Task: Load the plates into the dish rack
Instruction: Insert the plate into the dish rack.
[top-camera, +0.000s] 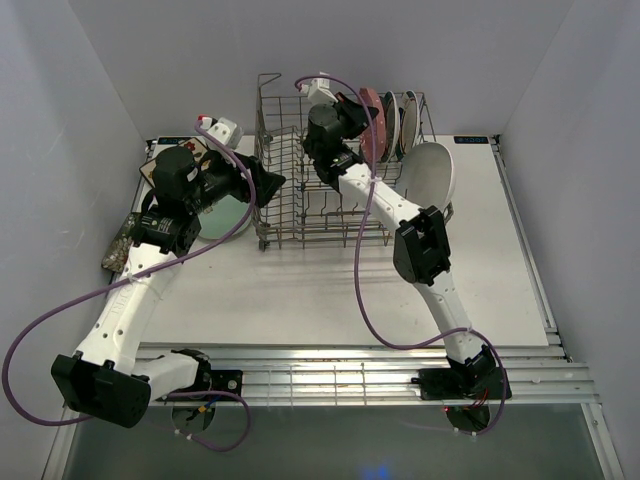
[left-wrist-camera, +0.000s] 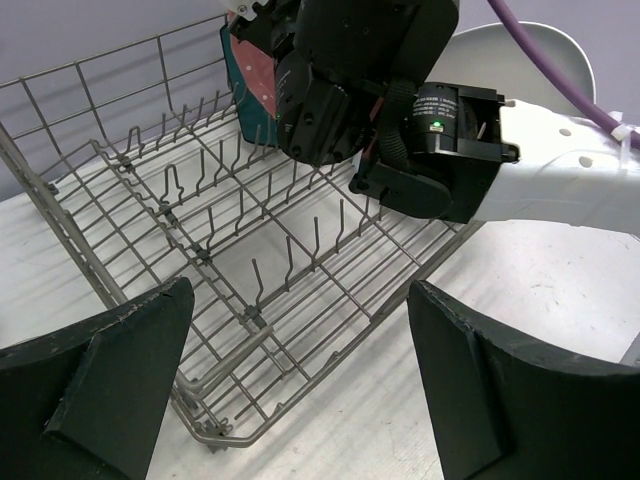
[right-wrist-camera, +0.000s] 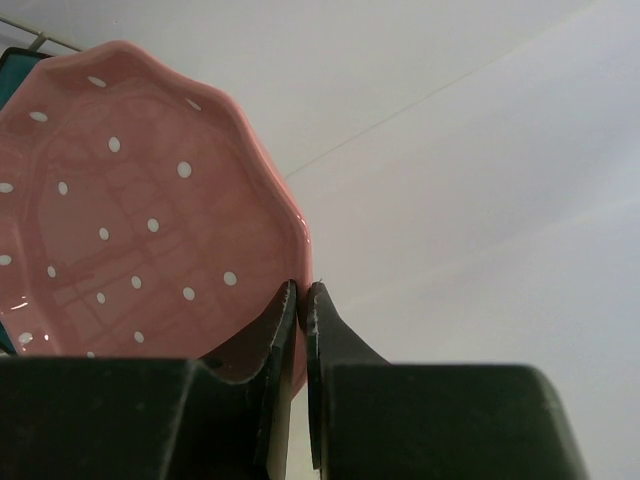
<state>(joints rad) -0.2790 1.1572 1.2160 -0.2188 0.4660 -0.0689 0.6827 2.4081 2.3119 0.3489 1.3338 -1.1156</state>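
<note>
Right gripper (right-wrist-camera: 303, 290) jaws pinch the pink dotted plate (right-wrist-camera: 130, 220) by its rim; best seat it upright between grey wire dish rack (left-wrist-camera: 200, 250) tines. Left gripper (left-wrist-camera: 300, 290) jaws spread.

The right fingers (right-wrist-camera: 275, 340) are pinching the pink dotted ceramic plate (right-wrist-camera: 130, 220) by its rim inside the grey wire dish rack (top-camera: 290, 205), more plates (top-camera: 392, 120) standing just beyond. The white oval plate (top-camera: 432, 175) is leaning in the rack, to their right. The left fingers (left-wrist-camera: 110, 390) are hanging left of the rack, the mint round plate (top-camera: 225, 218) lying near them on the white worktop (top-camera: 300, 290).
</note>
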